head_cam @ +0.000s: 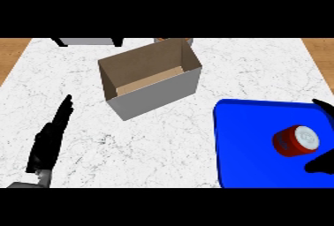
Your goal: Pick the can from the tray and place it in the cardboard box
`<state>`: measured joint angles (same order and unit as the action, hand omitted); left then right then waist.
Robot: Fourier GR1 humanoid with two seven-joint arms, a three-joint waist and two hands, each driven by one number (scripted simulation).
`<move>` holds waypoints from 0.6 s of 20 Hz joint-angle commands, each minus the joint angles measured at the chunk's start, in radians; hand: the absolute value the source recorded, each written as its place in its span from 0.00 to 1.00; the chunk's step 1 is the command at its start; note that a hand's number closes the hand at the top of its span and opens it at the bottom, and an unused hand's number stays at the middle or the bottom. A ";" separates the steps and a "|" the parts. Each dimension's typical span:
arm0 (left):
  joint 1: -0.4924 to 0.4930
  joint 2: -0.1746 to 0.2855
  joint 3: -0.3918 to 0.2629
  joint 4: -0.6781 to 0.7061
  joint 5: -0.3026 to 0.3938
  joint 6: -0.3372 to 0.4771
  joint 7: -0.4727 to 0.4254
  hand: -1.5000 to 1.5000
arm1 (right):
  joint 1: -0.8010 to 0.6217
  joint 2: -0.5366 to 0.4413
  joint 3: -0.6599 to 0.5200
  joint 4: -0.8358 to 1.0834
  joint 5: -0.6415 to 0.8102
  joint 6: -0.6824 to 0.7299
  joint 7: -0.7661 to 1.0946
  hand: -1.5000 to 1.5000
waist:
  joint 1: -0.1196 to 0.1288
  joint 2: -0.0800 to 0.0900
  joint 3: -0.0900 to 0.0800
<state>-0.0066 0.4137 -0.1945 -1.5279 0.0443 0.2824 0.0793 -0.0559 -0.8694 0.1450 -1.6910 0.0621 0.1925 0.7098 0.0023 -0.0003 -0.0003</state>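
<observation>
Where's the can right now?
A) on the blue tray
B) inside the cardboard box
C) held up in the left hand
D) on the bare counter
A: the red can sits on the blue tray, well apart from the cardboard box.

White marble counter (pixel 163 145), wooden floor (pixel 9 48)

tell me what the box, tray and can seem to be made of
Box: looks like cardboard, matte, brown inside, thin flat walls, pale grey outer face. Tray: probably plastic, uniform bright blue, smooth, rounded corner. Can: likely metal, red side, pale rimmed top, though the look leaves that open.
</observation>
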 commanded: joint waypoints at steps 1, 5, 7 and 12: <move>-0.048 -0.009 0.042 0.019 -0.019 -0.040 0.031 0.50 | 0.001 0.079 -0.002 0.017 0.082 0.024 0.030 0.00 | -0.003 0.000 0.000; 0.027 -0.011 0.090 0.052 -0.015 -0.089 -0.089 0.50 | 0.015 0.096 -0.054 0.052 0.103 0.083 -0.008 0.00 | -0.003 0.000 0.000; 0.010 -0.024 0.093 -0.028 -0.021 -0.088 0.025 0.50 | -0.024 0.150 -0.043 0.040 0.137 0.100 0.047 0.00 | 0.000 0.000 0.000; 0.009 -0.082 0.107 0.028 -0.081 -0.086 -0.027 0.50 | 0.005 0.183 -0.123 0.052 0.183 0.147 -0.021 0.00 | -0.002 0.000 0.000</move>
<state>0.0026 0.3541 -0.1169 -1.5314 -0.0158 0.2199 0.0827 -0.0202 -0.7174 0.0739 -1.6739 0.2197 0.2854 0.7118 -0.0003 -0.0005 0.0001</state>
